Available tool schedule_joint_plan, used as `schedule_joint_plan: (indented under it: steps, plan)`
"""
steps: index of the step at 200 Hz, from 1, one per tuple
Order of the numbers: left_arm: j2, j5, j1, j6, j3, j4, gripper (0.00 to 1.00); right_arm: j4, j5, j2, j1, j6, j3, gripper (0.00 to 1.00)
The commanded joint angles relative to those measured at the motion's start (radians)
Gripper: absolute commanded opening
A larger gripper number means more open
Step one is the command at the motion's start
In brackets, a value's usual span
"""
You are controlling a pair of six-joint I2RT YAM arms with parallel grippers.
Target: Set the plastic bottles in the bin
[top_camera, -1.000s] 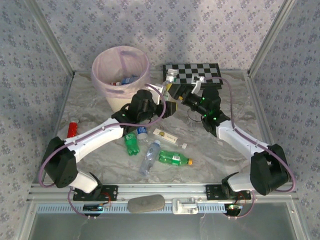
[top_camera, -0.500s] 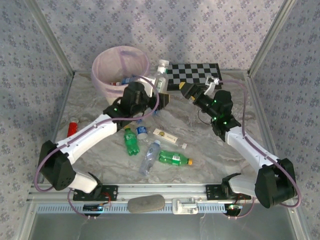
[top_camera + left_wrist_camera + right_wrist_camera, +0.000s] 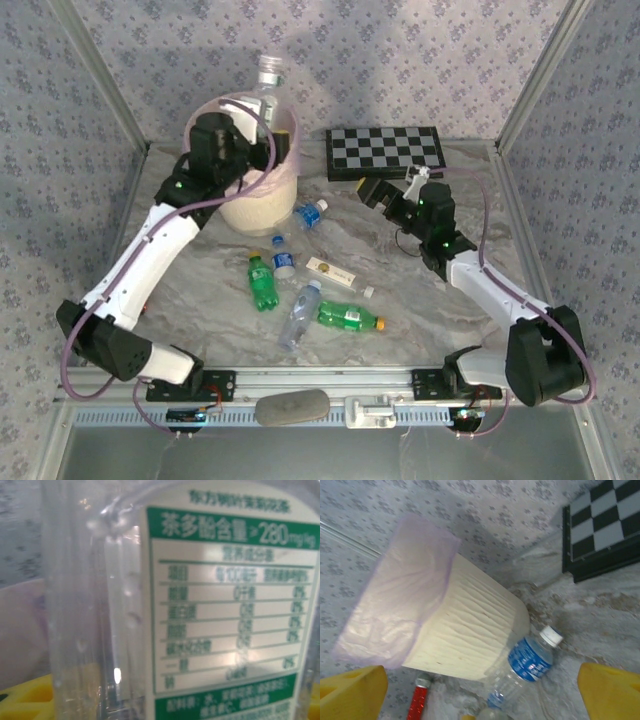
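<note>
I'm holding a clear bottle (image 3: 267,82) in my left gripper (image 3: 263,118) over the bin (image 3: 255,207); right gripper (image 3: 393,186) is hanging wide open.

The clear bottle (image 3: 85,605) carries a green-and-white label (image 3: 225,620) reading "茶多酚含量 ≥280mg/kg" above a nutrition table of 0% values; the finer print is blurred.

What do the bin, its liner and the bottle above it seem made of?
Bin: likely matte cream plastic, its wall finely ribbed. Liner: thin translucent pink film, wrinkled, folded over the rim. Bottle: clear glossy plastic; light glints on its see-through wall.
</note>
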Motion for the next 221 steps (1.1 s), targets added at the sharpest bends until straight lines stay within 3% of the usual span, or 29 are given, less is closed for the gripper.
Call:
schedule_joint_plan:
  steps: [1,40,90,120,159,189,221]
  plan:
    - [0.040,-0.055,0.068,0.042,0.049,-0.116,0.58,-0.073,0.011,0.015,-0.004,-0.039,0.055,0.99]
    - [0.106,-0.059,0.149,0.037,0.087,-0.173,0.58,-0.130,0.002,0.040,-0.002,-0.054,0.084,0.99]
    - [0.170,-0.065,0.175,0.028,0.113,-0.222,0.62,-0.180,0.011,0.046,0.002,-0.074,0.093,0.99]
    - [0.177,-0.064,0.175,0.014,0.113,-0.225,0.71,-0.190,0.022,0.054,0.004,-0.077,0.096,0.99]
    - [0.144,-0.060,0.171,-0.009,0.117,-0.224,0.92,-0.192,0.011,0.098,0.008,-0.069,0.110,0.99]
    - [0.071,-0.034,0.146,-0.030,0.084,-0.171,0.97,-0.174,0.020,0.162,0.029,-0.043,0.138,0.99]
    - [-0.064,-0.015,0.074,-0.045,-0.066,-0.014,0.99,-0.078,0.042,0.276,0.080,0.028,0.161,0.99]
